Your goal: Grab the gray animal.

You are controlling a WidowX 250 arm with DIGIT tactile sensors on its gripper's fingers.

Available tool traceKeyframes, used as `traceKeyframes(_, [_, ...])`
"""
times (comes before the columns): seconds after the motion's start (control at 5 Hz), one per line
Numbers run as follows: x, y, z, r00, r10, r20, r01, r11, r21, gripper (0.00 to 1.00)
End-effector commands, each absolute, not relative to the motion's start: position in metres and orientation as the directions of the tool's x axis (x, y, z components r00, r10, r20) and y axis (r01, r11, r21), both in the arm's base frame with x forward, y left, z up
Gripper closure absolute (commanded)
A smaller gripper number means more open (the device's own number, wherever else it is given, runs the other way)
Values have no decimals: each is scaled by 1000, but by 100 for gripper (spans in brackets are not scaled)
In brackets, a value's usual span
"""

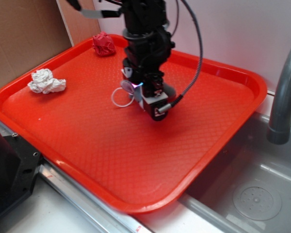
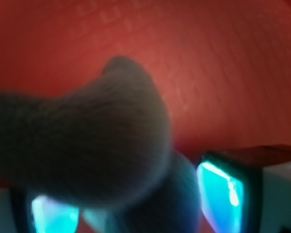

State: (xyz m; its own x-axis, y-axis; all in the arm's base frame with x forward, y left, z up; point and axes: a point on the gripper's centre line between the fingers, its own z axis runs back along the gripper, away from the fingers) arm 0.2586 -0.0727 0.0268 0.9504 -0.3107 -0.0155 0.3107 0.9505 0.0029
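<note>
gripper is down at the middle of the red tray, pointing almost straight at its floor, and my 2 glowing pads sit on either side of the gray animal. from the wrist view its soft gray body fills the space between them and bulges up toward the lens, so i judge i am closed on it, or very nearly; the contact itself is too blurred to swear to. in the exterior view only a sliver of gray and a bit of pink shows at my fingertips, the rest hidden behind my own wrist. i came in from above because the toy lies low on the tray and squashes easily, so a top-down pinch across its body is the surest hold. its thin white string loop trails out flat on the tray just beside me, free of the pads, which is good: it should not snag. the white paper wad near the tray's left edge and the red paper wad at the far rim are both well apart from me.
</note>
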Motion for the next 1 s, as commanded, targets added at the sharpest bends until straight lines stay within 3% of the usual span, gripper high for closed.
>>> traceKeyframes(0.0, [229, -77, 38, 944, -326, 38, 326, 945, 22, 100])
traceKeyframes(0.2, [259, -66, 56, 948, -312, 61, 310, 950, 43, 100])
traceKeyframes(0.4, [267, -49, 95, 960, -258, 105, 253, 966, 58, 100])
traceKeyframes(0.6, [252, -20, 144, 997, -62, 55, 58, 996, 61, 100])
traceKeyframes(0.8, [213, -7, 183, 977, 185, 103, -193, 979, 69, 100])
